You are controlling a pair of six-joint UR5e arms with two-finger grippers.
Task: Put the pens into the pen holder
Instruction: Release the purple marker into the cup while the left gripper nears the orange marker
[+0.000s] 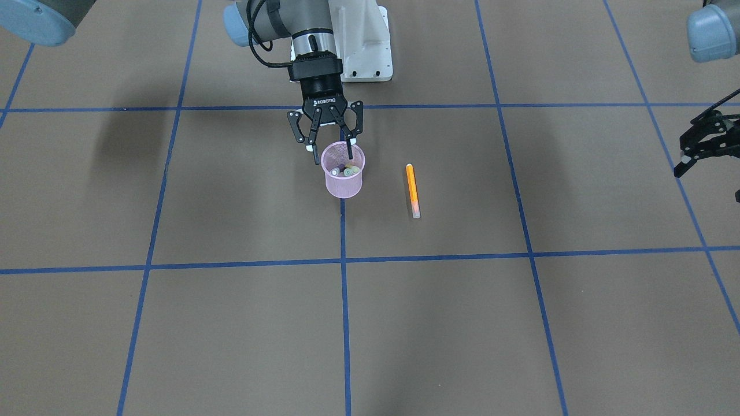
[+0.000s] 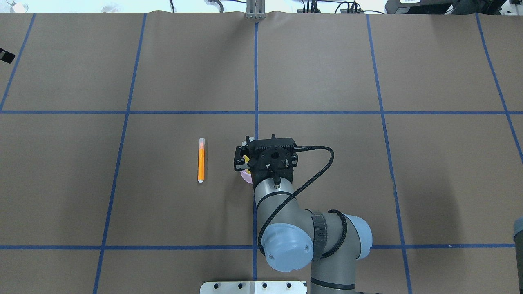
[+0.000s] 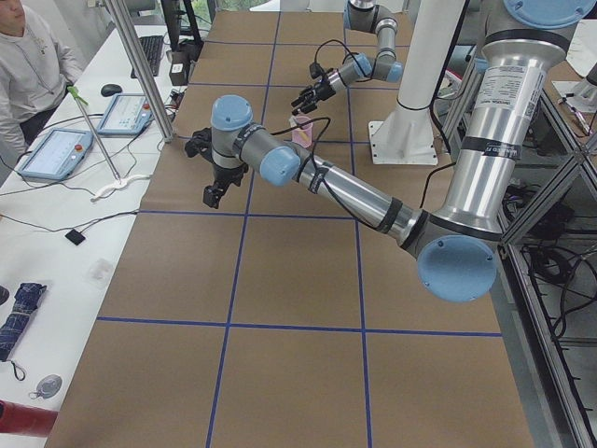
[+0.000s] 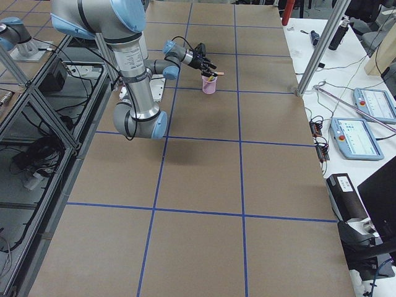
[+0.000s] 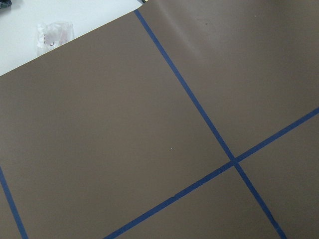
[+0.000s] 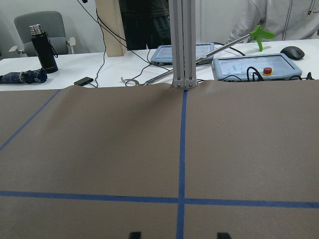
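1. Claw first: our right claw (image 1: 333, 157) is spread wide and holds nothing. It hangs right over the pen holder (image 1: 343, 185), a small pink mesh cup standing on the table (image 1: 231, 323).
2. Pens (image 1: 348, 171) with coloured ends stand inside the cup. We see a few tops but cannot count them for sure.
3. One finger (image 1: 349, 151) looks like it is at the mouth of the cup, maybe a bit inside. We cannot tell which. So we think the job now is to get the claw out and away.
4. We should go straight up, slowly, with no sideways push. A bump on the rim could tip the cup and spill the pens.
5. The orange pen (image 1: 411, 190) lies flat on the table, near the cup but not touching it. It is the only pen we see outside, so it looks like the last one.
6. For that pen we should come down over its middle, put one finger on each long side, and squeeze across the thin way.
7. Our left claw (image 1: 688, 151) is far off at the side. The edge cuts it off in the front view, but it is spread wide.
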